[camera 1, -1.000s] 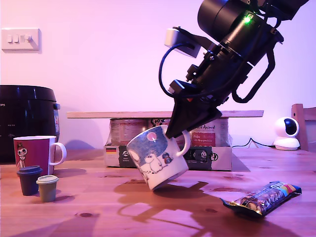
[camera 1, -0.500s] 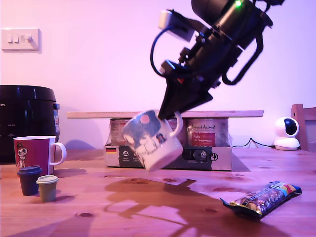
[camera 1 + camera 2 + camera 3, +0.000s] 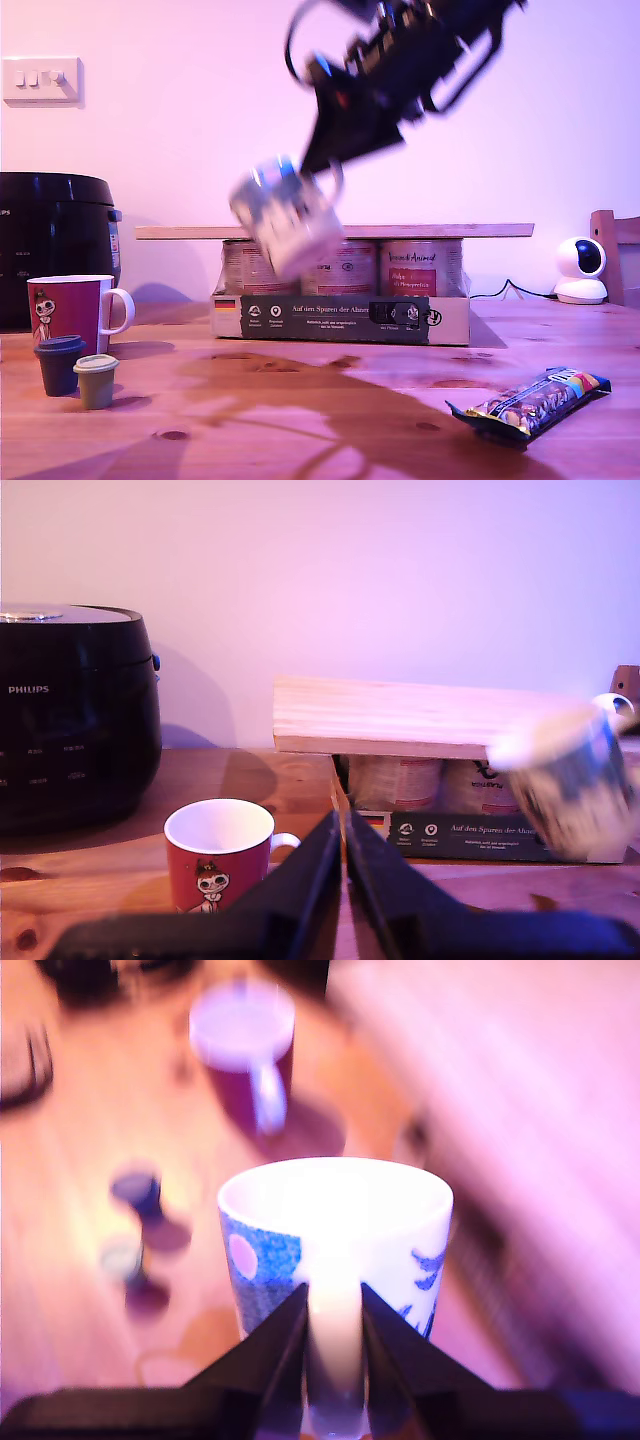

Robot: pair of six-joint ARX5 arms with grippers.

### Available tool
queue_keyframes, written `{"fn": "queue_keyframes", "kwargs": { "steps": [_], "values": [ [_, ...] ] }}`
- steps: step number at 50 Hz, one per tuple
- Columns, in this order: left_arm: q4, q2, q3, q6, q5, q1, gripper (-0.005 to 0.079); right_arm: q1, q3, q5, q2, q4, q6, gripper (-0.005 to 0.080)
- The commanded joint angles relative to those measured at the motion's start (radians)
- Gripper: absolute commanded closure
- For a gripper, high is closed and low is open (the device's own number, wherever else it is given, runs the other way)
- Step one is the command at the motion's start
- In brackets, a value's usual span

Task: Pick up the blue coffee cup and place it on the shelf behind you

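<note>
**Inspector:** State of the tools?

**Recorder:** My second gripper [image 3: 333,1345] has its two dark fingers clamped on the white handle of the large white ceramic mug with blue cartoon artwork and a pink circle [image 3: 335,1235]. In the exterior view that mug [image 3: 288,217] hangs blurred in the air, clear of the wooden table [image 3: 300,400], in front of the long thin light-wood plank [image 3: 440,231]. My first gripper [image 3: 343,865] has its jaws nearly together, holding nothing.

**Inspector:** Legible markings?

**Recorder:** "PHILIPS" on the black rounded cooker [image 3: 70,710]. The cardboard tray of cans [image 3: 340,315] under the plank reads "Auf den Spuren der…". The red mug with white handle [image 3: 220,865] bears a cartoon figure, no text.
</note>
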Motion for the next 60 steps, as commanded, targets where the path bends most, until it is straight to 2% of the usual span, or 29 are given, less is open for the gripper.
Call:
{"fn": "queue_keyframes", "kwargs": {
  "steps": [1, 16, 27, 36, 60],
  "values": [
    [0.004, -0.010, 0.007, -0.003, -0.002, -0.002, 0.0763, 0.001, 0.048, -0.002, -0.005, 0.026, -0.019, 0.0765],
    [0.004, -0.010, 0.007, -0.003, -0.002, -0.002, 0.0763, -0.061, 0.079, 0.091, -0.004, 0.124, -0.012, 0.0765],
    [0.004, -0.010, 0.007, -0.003, -0.002, -0.002, 0.0763, -0.142, 0.079, 0.167, -0.002, 0.255, 0.072, 0.0765],
    [0.004, -0.010, 0.007, -0.003, -0.002, -0.002, 0.0763, -0.191, 0.079, 0.221, 0.011, 0.298, 0.119, 0.0765],
    [0.004, -0.010, 0.007, -0.003, -0.002, -0.002, 0.0763, -0.238, 0.079, 0.310, 0.187, 0.550, 0.152, 0.0765]
  ]
}}
